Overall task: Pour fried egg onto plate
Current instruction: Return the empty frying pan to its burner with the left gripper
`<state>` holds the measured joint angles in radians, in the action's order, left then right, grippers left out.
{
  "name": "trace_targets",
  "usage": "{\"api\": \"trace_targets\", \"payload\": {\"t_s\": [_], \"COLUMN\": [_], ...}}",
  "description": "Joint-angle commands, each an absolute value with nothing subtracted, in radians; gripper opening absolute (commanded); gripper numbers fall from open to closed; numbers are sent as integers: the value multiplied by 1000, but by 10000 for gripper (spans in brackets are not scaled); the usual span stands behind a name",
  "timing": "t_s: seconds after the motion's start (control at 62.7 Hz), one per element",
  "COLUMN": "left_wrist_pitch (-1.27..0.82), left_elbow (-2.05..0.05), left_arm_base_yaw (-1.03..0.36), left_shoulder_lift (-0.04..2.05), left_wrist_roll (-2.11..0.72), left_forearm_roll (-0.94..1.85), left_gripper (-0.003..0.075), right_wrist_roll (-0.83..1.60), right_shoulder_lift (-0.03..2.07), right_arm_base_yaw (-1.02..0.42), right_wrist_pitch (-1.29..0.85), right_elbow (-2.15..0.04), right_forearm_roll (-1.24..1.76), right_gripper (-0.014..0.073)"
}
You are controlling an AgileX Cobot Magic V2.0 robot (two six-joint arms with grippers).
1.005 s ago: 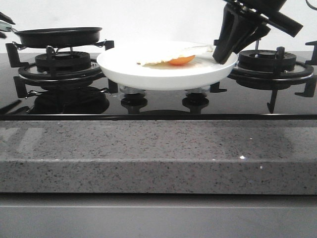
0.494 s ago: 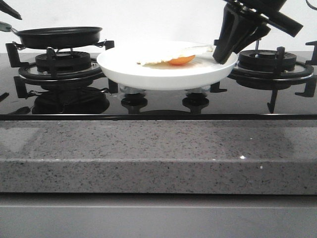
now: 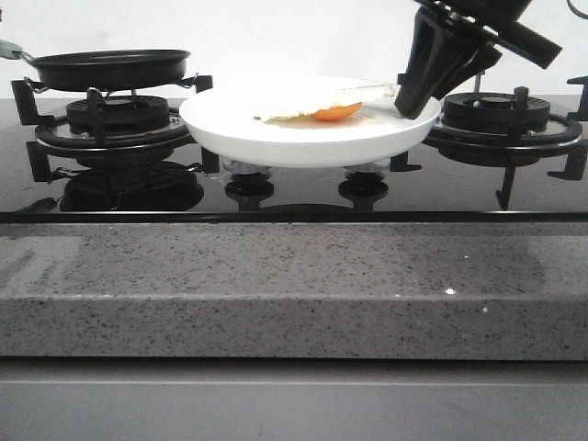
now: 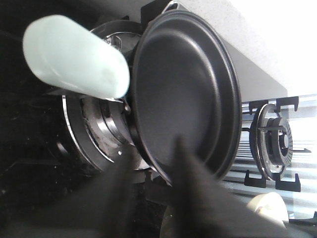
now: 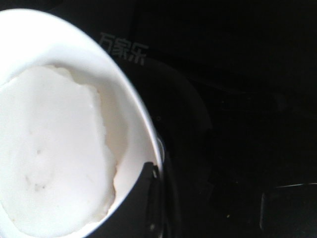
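The white plate [image 3: 303,138] sits between the two burners of the hob. The fried egg [image 3: 317,106] lies on it, orange yolk showing. My right gripper [image 3: 411,103] is shut on the plate's right rim. In the right wrist view one dark finger [image 5: 148,198] lies over the plate's rim [image 5: 136,106], next to the white egg [image 5: 49,148]. My left gripper [image 4: 151,153] is open and empty, just off the empty black frying pan [image 4: 183,94]. It is out of the front view.
The frying pan [image 3: 108,66] rests on the left burner [image 3: 115,119], its pale green handle [image 4: 74,57] pointing left. The right burner [image 3: 501,115] stands behind my right gripper. Two knobs [image 3: 248,184] sit under the plate. A grey stone counter edge [image 3: 294,285] runs along the front.
My left gripper has pulled up and to the left, out of the front view, away from the pan handle. The plate, egg and right gripper have not moved.
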<state>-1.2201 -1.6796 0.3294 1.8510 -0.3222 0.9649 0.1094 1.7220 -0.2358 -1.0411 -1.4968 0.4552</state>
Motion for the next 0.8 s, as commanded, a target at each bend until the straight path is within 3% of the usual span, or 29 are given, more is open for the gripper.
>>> {"api": "trace_targets", "payload": {"t_s": [0.0, 0.303, 0.51, 0.782], "left_wrist_pitch": [-1265, -1250, -1007, -643], "left_elbow": [-1708, -1700, -1568, -1214], "left_arm_base_yaw": [330, 243, 108, -87], "left_shoulder_lift": [1776, 1655, 1437, 1099], "left_wrist_roll": [-309, -309, -290, -248], "left_forearm_roll": [1013, 825, 602, 342], "left_gripper": [-18, -20, -20, -20], "right_wrist_roll": [114, 114, 114, 114], "right_shoulder_lift": [1667, 1667, 1667, 1667], "right_arm_base_yaw": [-231, -231, -231, -231], "right_wrist_pitch": [-1015, -1015, -1015, -1015], "right_elbow": [-1523, -1523, -1523, -1523], "right_forearm_roll": [498, 498, 498, 498], "right_gripper": [-117, -117, -117, -117]}}
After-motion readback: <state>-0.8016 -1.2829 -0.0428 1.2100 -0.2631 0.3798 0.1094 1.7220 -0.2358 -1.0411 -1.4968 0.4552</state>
